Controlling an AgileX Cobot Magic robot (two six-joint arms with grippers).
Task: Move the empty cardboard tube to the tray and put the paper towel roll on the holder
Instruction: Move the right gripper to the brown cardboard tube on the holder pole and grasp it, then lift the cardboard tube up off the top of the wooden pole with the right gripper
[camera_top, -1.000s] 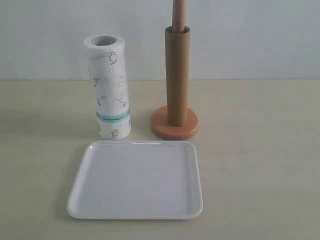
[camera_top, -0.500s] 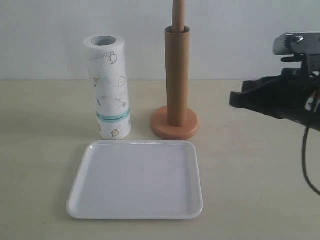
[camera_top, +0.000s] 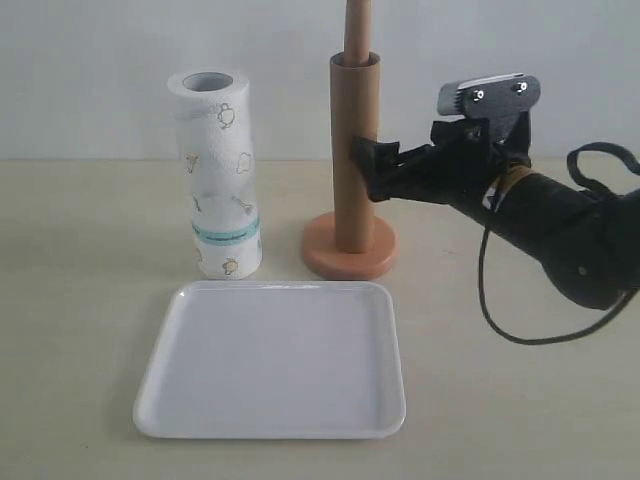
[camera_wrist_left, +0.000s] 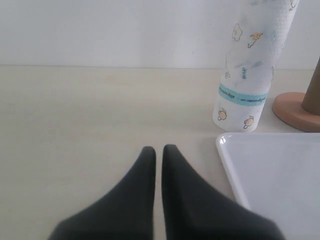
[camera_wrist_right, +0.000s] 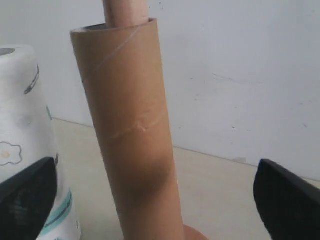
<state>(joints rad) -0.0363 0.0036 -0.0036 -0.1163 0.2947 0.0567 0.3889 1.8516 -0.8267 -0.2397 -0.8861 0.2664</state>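
Right fingers (camera_wrist_right: 287, 200), absent second ago, now spread wide, nearing empty cardboard tube (camera_wrist_right: 125, 115) on holder (camera_top: 325, 252); not yet closed. Grip likely next. Left fingers (camera_wrist_left: 142, 195) pressed together.

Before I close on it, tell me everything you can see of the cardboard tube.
The empty cardboard tube is a plain brown hollow cylinder with faint spiral seams. It stands upright, sleeved over the holder's pole, which sticks out of its open top end. Its foot rests on the disc base. The right end effector is open at mid-height, with its fingers still short of the tube. The right wrist view shows gaps, so nothing grips it.
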